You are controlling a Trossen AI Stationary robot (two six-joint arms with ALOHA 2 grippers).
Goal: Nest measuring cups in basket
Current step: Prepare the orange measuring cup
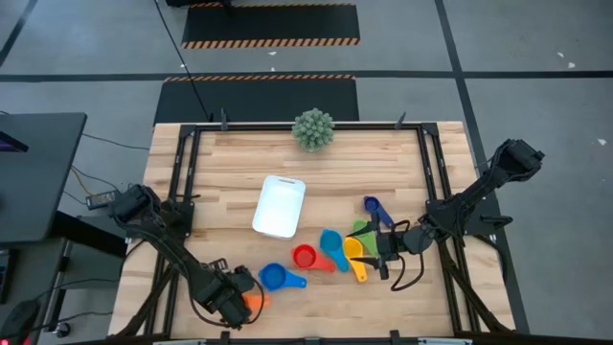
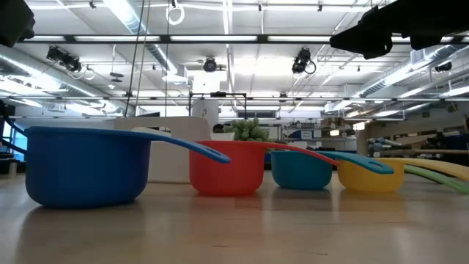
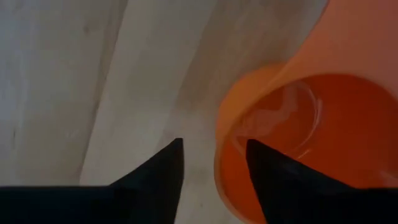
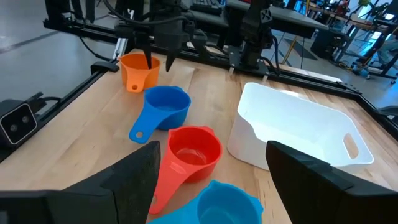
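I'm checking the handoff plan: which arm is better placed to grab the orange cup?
Left. The left gripper is open with one finger inside and one outside the orange measuring cup's rim. The right gripper is open too, but sits across the table by the yellow and green cups.

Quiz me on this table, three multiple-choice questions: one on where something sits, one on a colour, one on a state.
1. Where is the left gripper?
A. over the basket
B. at the orange cup
C. by the plant

2. What colour is the cup nearest the orange cup?
A. blue
B. yellow
C. green

3. The basket is:
A. full of cups
B. overturned
C. empty

Answers: 1 B, one finger dips inside the cup's rim. 2 A, the blue cup lies right beside it. 3 C, every cup lies on the table.
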